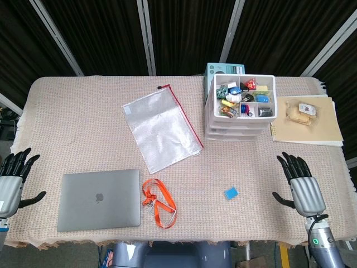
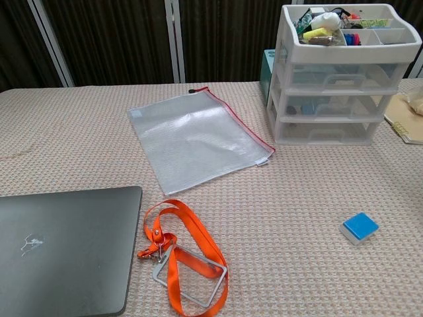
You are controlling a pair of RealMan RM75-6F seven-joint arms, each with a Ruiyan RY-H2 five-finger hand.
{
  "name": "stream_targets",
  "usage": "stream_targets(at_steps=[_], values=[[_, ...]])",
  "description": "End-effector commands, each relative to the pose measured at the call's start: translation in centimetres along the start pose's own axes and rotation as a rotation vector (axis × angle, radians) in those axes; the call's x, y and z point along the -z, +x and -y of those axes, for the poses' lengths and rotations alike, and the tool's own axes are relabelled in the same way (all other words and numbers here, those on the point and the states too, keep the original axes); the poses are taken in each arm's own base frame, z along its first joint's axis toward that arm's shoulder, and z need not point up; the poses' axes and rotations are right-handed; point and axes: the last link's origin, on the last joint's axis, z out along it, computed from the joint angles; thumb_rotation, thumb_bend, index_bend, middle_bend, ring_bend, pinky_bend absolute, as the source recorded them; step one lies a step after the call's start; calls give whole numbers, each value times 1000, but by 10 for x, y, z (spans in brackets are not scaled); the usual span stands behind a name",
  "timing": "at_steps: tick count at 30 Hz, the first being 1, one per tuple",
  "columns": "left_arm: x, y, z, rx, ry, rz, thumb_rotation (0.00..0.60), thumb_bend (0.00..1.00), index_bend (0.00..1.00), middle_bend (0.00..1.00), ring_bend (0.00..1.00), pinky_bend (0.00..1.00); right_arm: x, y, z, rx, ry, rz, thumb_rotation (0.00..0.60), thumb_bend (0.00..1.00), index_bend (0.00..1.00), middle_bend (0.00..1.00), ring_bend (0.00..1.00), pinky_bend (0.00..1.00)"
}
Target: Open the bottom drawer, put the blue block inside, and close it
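Blue block [image 1: 231,193] near right robot hand [image 1: 301,187]

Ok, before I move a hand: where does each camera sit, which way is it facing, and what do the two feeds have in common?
Head view: high, looking steeply down on the table; shows the left hand and right hand, both spread, holding nothing.
Chest view: low at the near edge, looking across towards the drawer unit's closed fronts; no part of the robot shows.
Shared: blue block, drawer unit, laptop, orange lanyard, zip pouch.
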Motion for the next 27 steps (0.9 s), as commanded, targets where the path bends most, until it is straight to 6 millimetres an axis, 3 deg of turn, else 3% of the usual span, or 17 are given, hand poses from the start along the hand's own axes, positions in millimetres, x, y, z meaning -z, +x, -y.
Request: stream_targets(at_steps=[1,4,21,23,27], values=[[0,0,0,-1,0,0,600,178,118,0,0,0,0,0,0,1,-1,-1,600,131,22,0,0,55],[0,0,0,-1,2,1,600,179,120,0,0,0,0,0,0,-2,-2,-1,600,170,25,0,0,55],[1,0,0,10,-8,-4,600,181,124,0,0,0,3,1,10,-53,-11,15,600,173,39,20,1,56],[1,0,0,11,-10,-6,600,179,124,0,0,0,1,3,13,-70,-15,12,600,173,50,88,49,109],[1,1,1,16,-8,-9,600,178,124,0,0,0,-7,6,20,-111,-24,4,600,173,75,397,410,437]])
